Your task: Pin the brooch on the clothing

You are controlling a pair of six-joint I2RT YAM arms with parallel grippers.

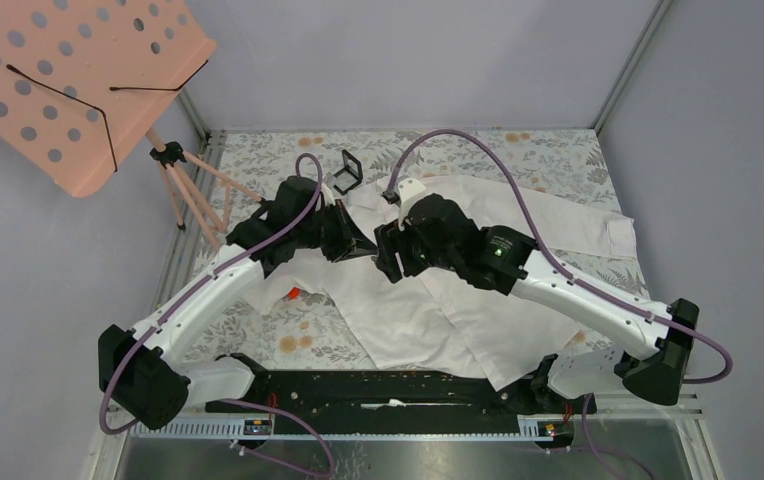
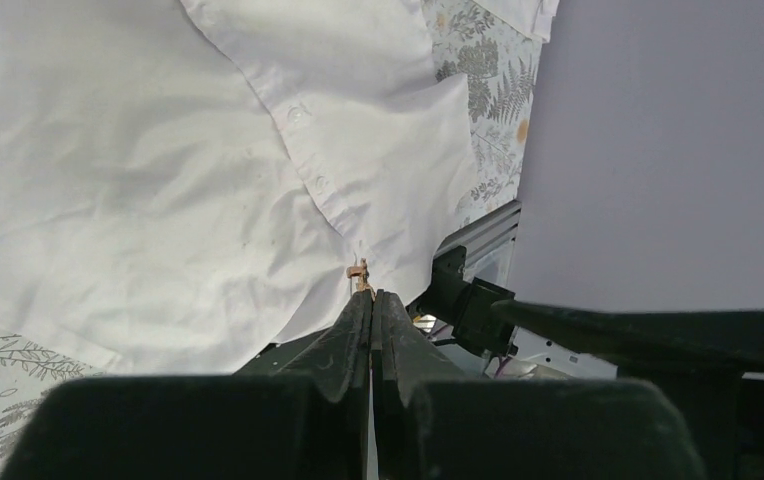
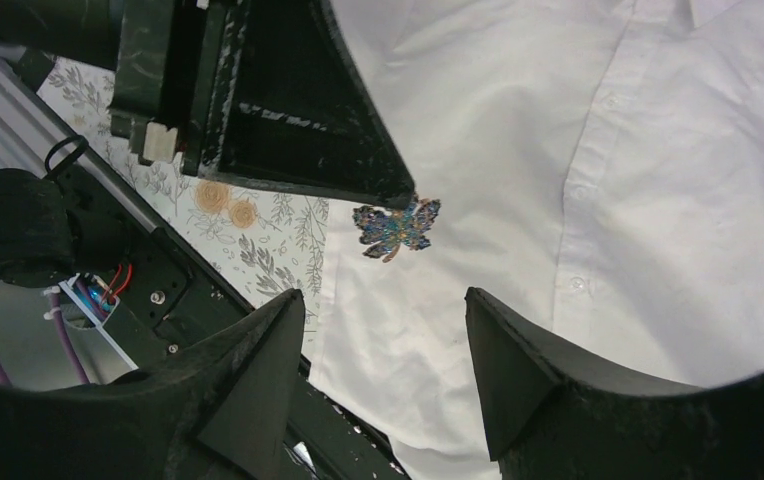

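The white shirt (image 1: 478,300) lies spread on the floral table cover, its buttoned front showing in the left wrist view (image 2: 298,150) and the right wrist view (image 3: 598,200). My left gripper (image 1: 361,246) is shut; in its wrist view (image 2: 371,294) a small copper-coloured part of the brooch (image 2: 359,271) sticks out of the tips. The right wrist view shows the brooch (image 3: 396,227), blue-grey and flower-like, held at that gripper's tip just above the shirt. My right gripper (image 3: 383,302) is open and empty, close beside it over the shirt (image 1: 388,256).
A small black square case (image 1: 349,172) stands at the back by the collar. A red block (image 1: 294,293) lies at the left edge of the shirt. A pink perforated board (image 1: 68,80) on a tripod (image 1: 193,195) stands at the far left. Grey walls enclose the table.
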